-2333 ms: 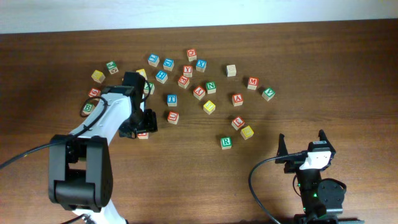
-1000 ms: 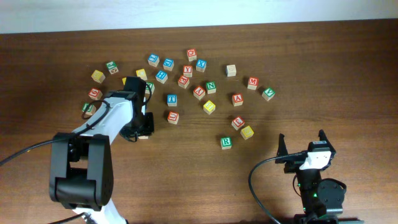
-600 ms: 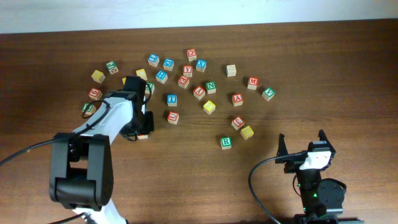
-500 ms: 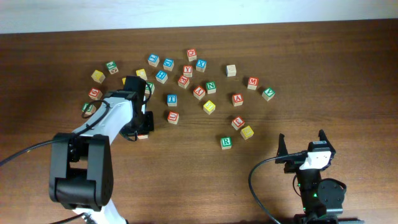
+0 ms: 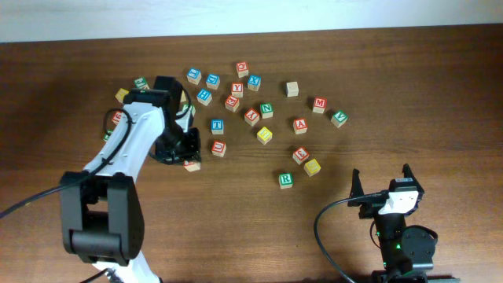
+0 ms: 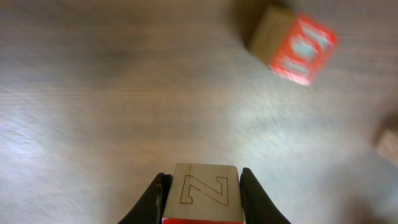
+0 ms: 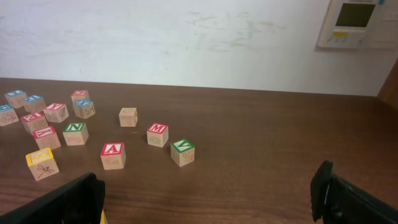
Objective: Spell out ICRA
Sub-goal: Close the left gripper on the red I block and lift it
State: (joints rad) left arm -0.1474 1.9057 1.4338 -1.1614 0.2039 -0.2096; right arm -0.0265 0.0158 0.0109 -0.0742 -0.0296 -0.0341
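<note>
**Left arm grasping a letter cube; right arm idle.** The held cube (image 6: 201, 190) is sitting between the two fingers of the left gripper (image 5: 182, 149), which is clenching it by opposite sides. The face turned toward the wrist camera is showing an outlined Z. A red-printed face is beginning just beneath it, at the bottom edge of that frame. Whether that red face is carrying the I cannot be told, but the cube is clear of the wood.

In the overhead view this cube is lying left of centre, at the lower left fringe of the scatter. The green R cube (image 5: 285, 179) is sitting alone at lower centre. The red A cube (image 5: 300, 125) is lying right of centre, among its neighbours. A yellow-topped cube (image 5: 265, 134), possibly the C, is resting near the middle, its print too small to read. The right gripper (image 5: 383, 181) is hanging released, jaws wide, at the lower right, well apart from every cube.

The step in hand appears to be carrying the first letter to a bare stretch of the table (image 5: 440, 94). Doing it well is calling for:
- passing clear of the blurred red cube (image 6: 301, 46) at the upper right of the wrist view;
- keeping the wanted letter facing upward;
- setting the cube down flat, with room beside it for three more;
- opening the fingers only once it is resting squarely.
</note>
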